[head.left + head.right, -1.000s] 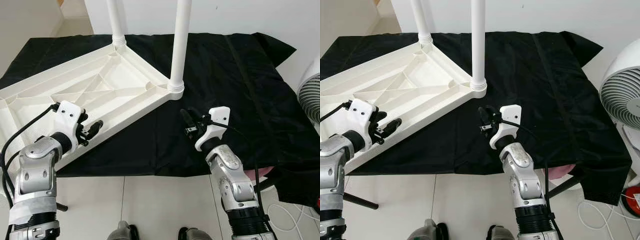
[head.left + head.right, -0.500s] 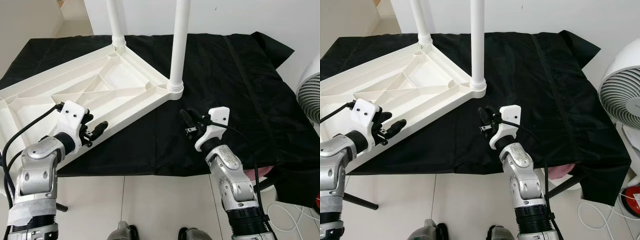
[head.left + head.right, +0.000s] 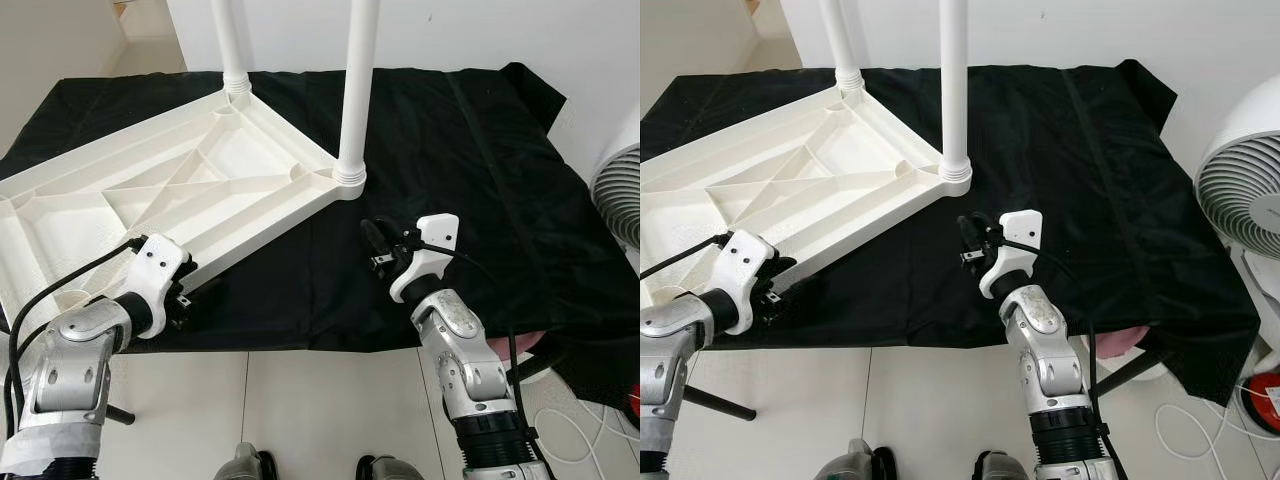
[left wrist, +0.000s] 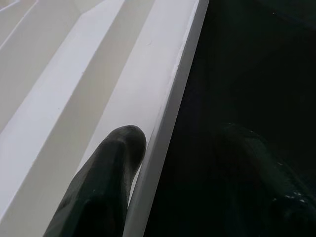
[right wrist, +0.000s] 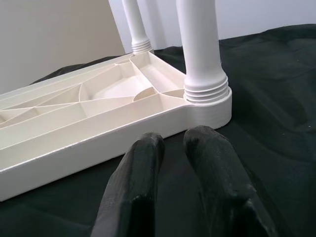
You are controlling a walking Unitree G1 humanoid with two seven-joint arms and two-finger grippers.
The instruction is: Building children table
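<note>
The white table top [image 3: 150,180] lies upside down on a black cloth [image 3: 480,150], ribbed underside up. Two white legs stand upright in its corner sockets, one at the near corner [image 3: 357,80] and one at the far corner [image 3: 230,40]. My left gripper [image 3: 185,293] is open at the top's near rim; in the left wrist view one finger [image 4: 113,168] rests on the white side and the other lies over the cloth. My right gripper [image 3: 372,245] is open and holds nothing, hovering over the cloth just in front of the near leg's socket [image 5: 207,98].
A white fan [image 3: 1245,200] stands to the right of the cloth-covered surface. The cloth hangs over the front edge above a tiled floor [image 3: 300,400]. Something pink [image 3: 1115,345] shows under the cloth at the right, with white cables beside it.
My left gripper has slid down and toward me, from over the ribbed underside to the top's near rim. The right arm has stayed put.
</note>
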